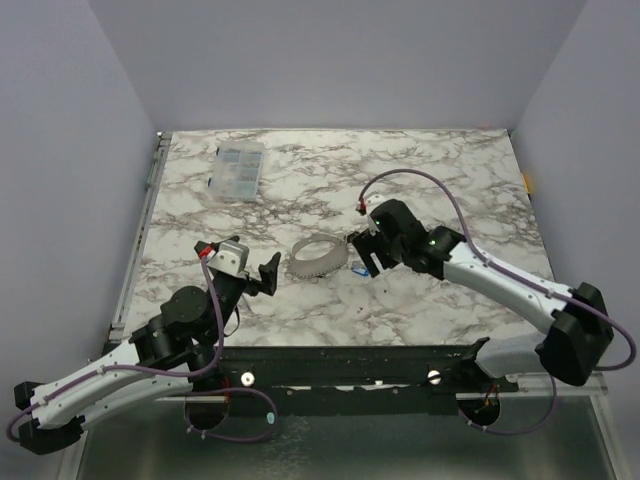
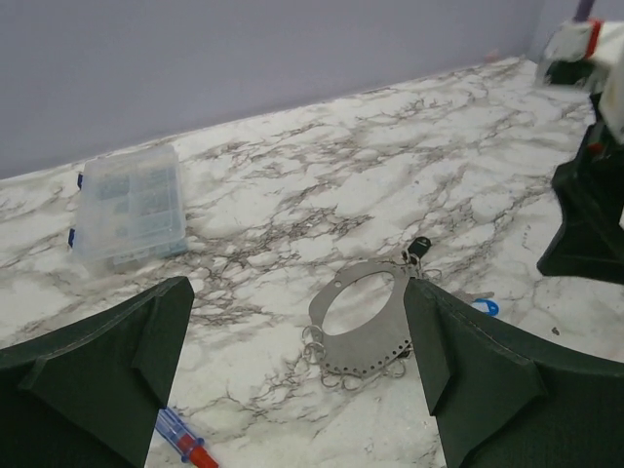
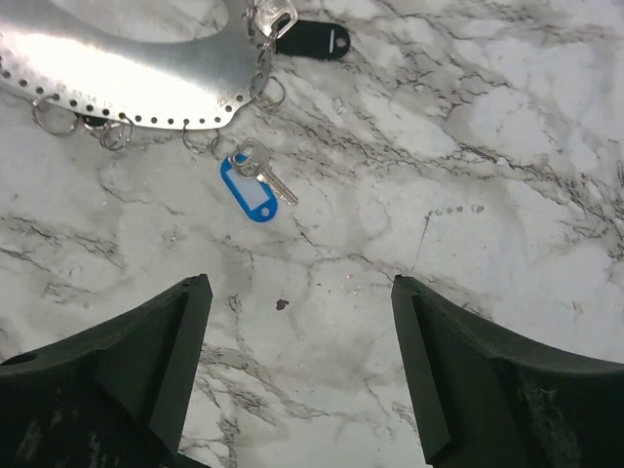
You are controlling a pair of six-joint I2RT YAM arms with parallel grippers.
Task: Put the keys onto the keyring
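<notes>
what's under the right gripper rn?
The right gripper, open, hangs over bare marble table; a blue-tagged key lies just ahead, beside the keyring. Its fingers hide the table either side.

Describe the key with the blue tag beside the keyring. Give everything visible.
The blue-tagged key is a small silvery metal key sharing a little ring with an oblong blue plastic tag that has a white label window. It lies flat on the marble table, blade pointing away from the keyring, just off that band's perforated edge. Whether it touches the band's small rings cannot be told. Nothing grips it.
</notes>
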